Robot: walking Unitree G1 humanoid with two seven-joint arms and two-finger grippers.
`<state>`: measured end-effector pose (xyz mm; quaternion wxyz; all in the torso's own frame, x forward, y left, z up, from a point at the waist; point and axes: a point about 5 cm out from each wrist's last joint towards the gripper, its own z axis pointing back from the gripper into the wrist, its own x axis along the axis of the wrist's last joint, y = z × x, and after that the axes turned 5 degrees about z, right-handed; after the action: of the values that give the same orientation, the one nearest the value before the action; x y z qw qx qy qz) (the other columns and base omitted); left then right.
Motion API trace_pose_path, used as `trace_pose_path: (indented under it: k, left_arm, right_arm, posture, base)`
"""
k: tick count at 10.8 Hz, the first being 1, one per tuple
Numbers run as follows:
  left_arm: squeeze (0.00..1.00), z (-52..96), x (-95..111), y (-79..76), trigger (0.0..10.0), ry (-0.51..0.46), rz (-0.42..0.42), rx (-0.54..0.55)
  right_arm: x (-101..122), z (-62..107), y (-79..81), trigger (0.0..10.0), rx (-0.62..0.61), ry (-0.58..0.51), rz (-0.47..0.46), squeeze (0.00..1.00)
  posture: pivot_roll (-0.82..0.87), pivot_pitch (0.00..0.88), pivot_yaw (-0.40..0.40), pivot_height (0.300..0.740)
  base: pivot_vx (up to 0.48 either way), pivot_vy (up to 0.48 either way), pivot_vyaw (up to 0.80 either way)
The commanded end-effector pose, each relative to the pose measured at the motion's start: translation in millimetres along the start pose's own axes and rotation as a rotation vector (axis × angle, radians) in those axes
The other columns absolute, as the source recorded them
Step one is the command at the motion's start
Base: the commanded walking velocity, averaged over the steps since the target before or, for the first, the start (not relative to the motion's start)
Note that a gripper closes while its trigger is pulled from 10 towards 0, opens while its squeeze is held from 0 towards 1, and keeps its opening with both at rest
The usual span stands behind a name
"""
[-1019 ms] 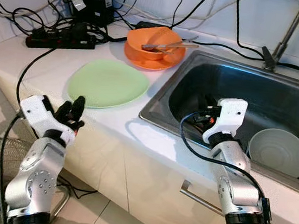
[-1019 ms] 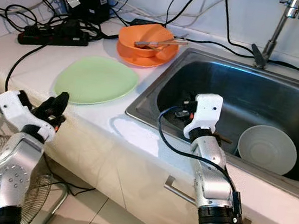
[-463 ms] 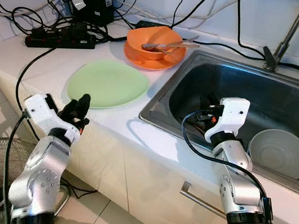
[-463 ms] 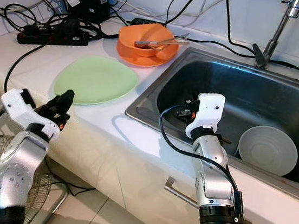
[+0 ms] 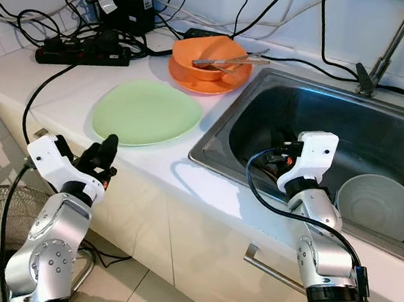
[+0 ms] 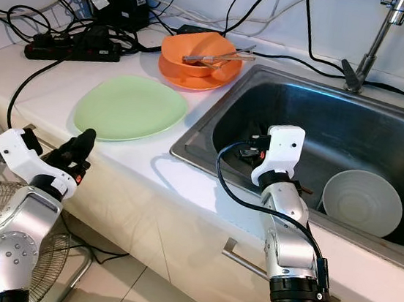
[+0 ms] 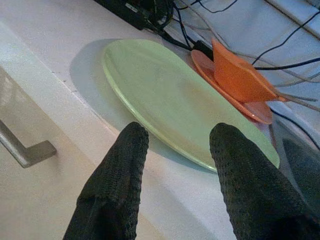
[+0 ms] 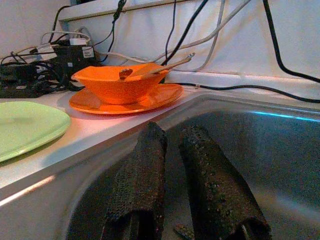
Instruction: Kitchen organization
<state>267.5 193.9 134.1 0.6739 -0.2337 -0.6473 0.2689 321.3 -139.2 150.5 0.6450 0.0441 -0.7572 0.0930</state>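
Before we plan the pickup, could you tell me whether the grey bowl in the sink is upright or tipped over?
Upright: the grey bowl rests on the sink floor with its round rim facing up, open side showing.

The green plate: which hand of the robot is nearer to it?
The left hand. It is at the counter's front edge, just before the green plate, fingers open. The right hand is apart, inside the sink.

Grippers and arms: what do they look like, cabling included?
Both arms are silver jointed metal with black collars. Each wrist carries a white boxy housing. The left gripper and right gripper each have two long black fingers with a dotted, textured surface. A black cable loops from each wrist housing along the arm.
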Motion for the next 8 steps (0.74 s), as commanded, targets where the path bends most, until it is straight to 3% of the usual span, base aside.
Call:
trace_pose_path:
  k: [1, 5, 8]
  left_arm:
    - [0.0, -1.5, 3.4, -3.7, 10.0, -0.012, 0.021, -0.005]
    - [0.0, -8.9, 2.8, -11.1, 10.0, -0.017, 0.155, -0.011]
    - [0.0, -9.3, 5.1, -7.5, 10.0, -0.029, 0.21, 0.01]
  right_arm:
    - [3.5, -3.2, 1.1, 10.0, 0.006, -0.011, -0.003, 0.0]
    - [3.8, -1.8, -2.9, 10.0, 0.0, -0.008, 0.008, 0.0]
    - [4.2, -2.2, -3.2, 10.0, 0.004, -0.008, 0.012, 0.0]
  posture:
    - [0.08, 0.0, 0.091, 0.74]
    - [0.06, 0.0, 0.093, 0.74]
    - [0.07, 0.0, 0.09, 0.74]
  base:
    - [0.0, 0.0, 0.0]
    - [0.0, 0.0, 0.0]
    - [0.0, 0.0, 0.0]
